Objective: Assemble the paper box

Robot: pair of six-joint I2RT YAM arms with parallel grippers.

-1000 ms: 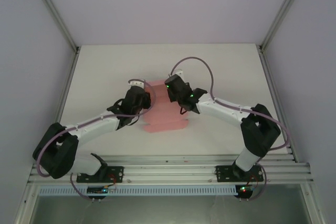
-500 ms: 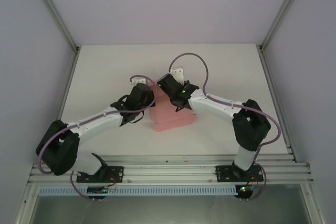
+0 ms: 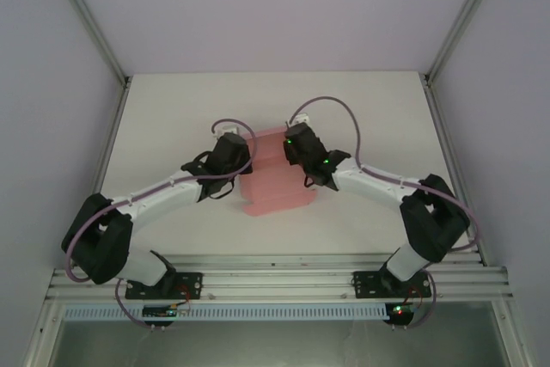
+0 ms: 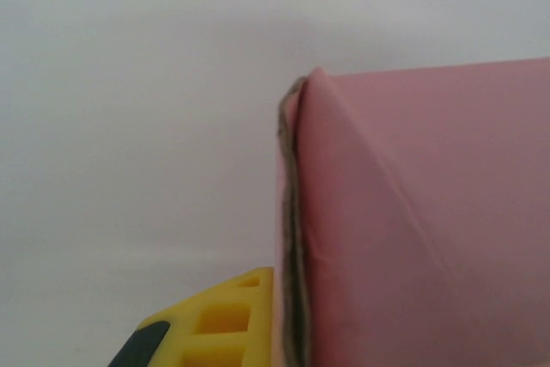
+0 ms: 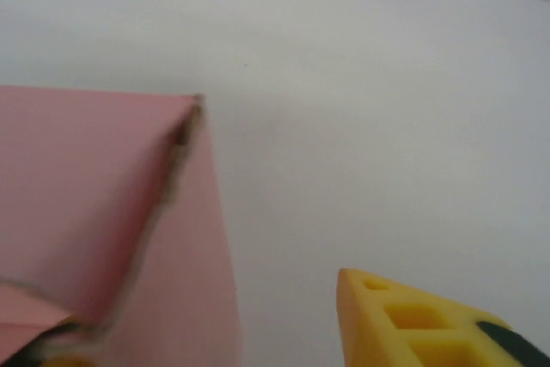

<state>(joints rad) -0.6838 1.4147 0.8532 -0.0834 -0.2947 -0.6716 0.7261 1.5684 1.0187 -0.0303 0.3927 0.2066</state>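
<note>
The pink paper box [image 3: 273, 180] lay partly folded. Left gripper [image 3: 244, 143] pinched its edge; right gripper [image 3: 289, 140] stood parted. Fingers [image 5: 430, 324] were mostly cropped.

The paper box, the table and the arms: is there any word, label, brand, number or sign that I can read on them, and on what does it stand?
No text can be read.
The paper box is plain pink, with no print on the faces that show.
The table is plain white.
The arms' base plates are too small to show any print.
</note>
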